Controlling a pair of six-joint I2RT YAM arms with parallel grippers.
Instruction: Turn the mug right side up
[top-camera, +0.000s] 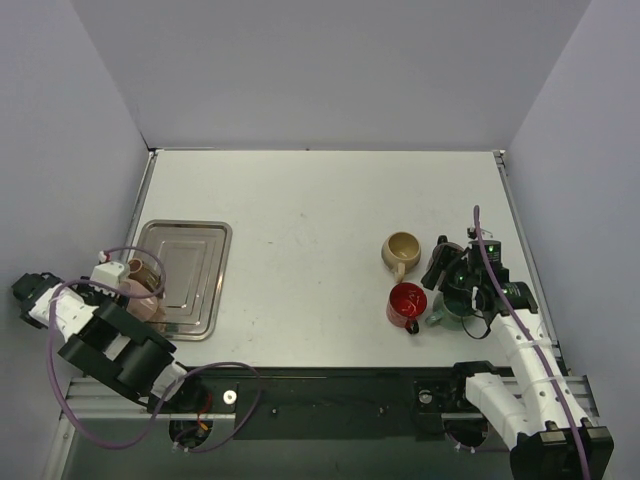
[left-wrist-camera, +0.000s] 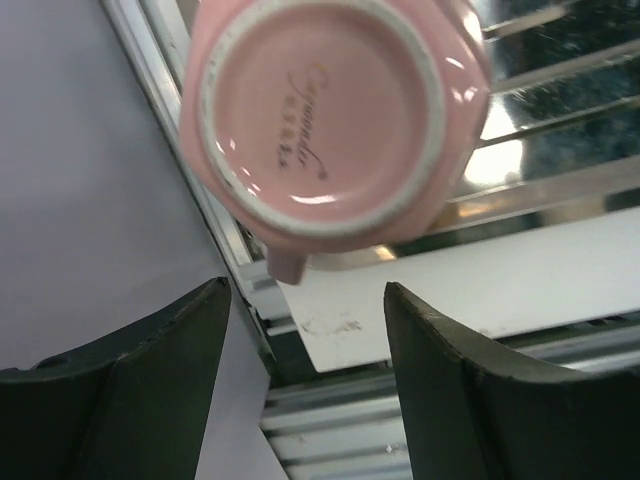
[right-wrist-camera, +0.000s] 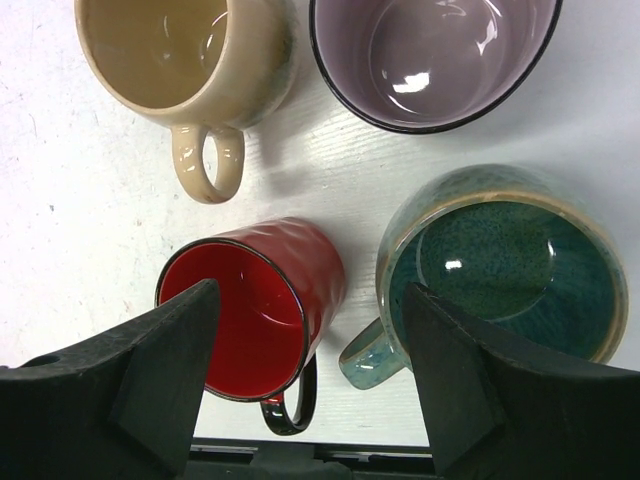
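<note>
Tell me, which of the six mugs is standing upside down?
The pink mug at the metal tray's left edge, in front of the left tool: its base faces up. The beige mug, purple mug, red mug and teal mug all open upward.

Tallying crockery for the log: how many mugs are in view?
6. Pink mug, upside down at the tray's left edge; brown mug behind it; beige mug, purple mug, red mug and teal mug, upright, clustered on the right. Others may be hidden.
</note>
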